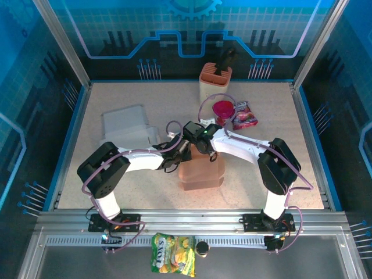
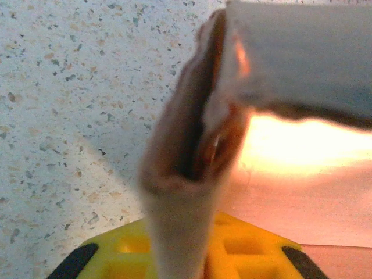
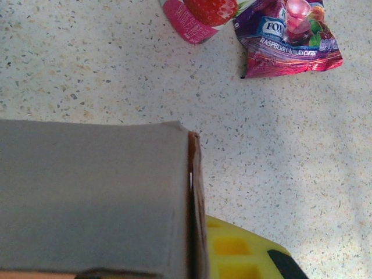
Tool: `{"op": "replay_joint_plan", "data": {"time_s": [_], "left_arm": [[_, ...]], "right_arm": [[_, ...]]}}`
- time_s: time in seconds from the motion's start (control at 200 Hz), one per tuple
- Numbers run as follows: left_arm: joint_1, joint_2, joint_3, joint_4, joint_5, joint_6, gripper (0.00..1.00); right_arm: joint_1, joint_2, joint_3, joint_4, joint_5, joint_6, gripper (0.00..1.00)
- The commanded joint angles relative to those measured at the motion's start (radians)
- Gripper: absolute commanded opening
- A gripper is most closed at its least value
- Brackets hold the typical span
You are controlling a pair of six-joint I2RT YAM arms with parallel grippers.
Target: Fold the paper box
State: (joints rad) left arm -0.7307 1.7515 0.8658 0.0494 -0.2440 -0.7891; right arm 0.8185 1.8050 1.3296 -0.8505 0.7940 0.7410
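At speckled table's (image 1: 273, 122) centre, tan paper box (image 1: 204, 173), curled flap (image 2: 177, 192) pinched by left tool (image 1: 182, 151); right tool closed on a flat panel.

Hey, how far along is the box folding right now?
Roughly midway. The paper box already stands partly formed on the table. In hand: the left gripper has a curled flap right before it, the right gripper sits by a flat panel. Left: that loose flap seems not yet tucked in.
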Motion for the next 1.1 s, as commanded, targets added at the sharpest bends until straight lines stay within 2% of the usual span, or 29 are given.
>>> {"op": "replay_joint_plan", "data": {"time_s": [0.0,0.04,0.325,0.375,0.4,0.525,0.795,1.096], "left_arm": [[0.005,0.041,0.019,-0.164,-0.084,-0.005,0.09],[0.003,0.04,0.02,-0.167,-0.092,-0.008,0.0],[-0.018,0.036,0.036,-0.202,-0.131,-0.019,0.0],[-0.018,0.023,0.037,-0.209,-0.129,-0.018,0.22],[-0.019,0.012,0.035,-0.21,-0.127,-0.018,0.28],[-0.017,-0.061,0.009,-0.195,-0.123,-0.003,0.46],[-0.001,-0.092,-0.016,-0.153,-0.083,0.025,0.6],[0.006,-0.135,-0.038,-0.077,-0.044,0.065,0.67]], "right_arm": [[0.024,0.006,-0.007,-0.055,0.08,0.027,0.0],[0.024,0.007,-0.007,-0.055,0.08,0.027,0.0],[0.024,0.015,-0.009,-0.05,0.077,0.027,0.0],[0.022,0.016,-0.012,-0.046,0.077,0.024,0.0],[0.022,0.016,-0.014,-0.043,0.077,0.023,0.0],[0.014,0.019,-0.02,-0.034,0.076,0.012,0.0],[0.008,0.04,-0.008,-0.056,0.093,0.017,0.0],[0.007,0.063,-0.01,-0.073,0.099,0.037,0.0]]}}
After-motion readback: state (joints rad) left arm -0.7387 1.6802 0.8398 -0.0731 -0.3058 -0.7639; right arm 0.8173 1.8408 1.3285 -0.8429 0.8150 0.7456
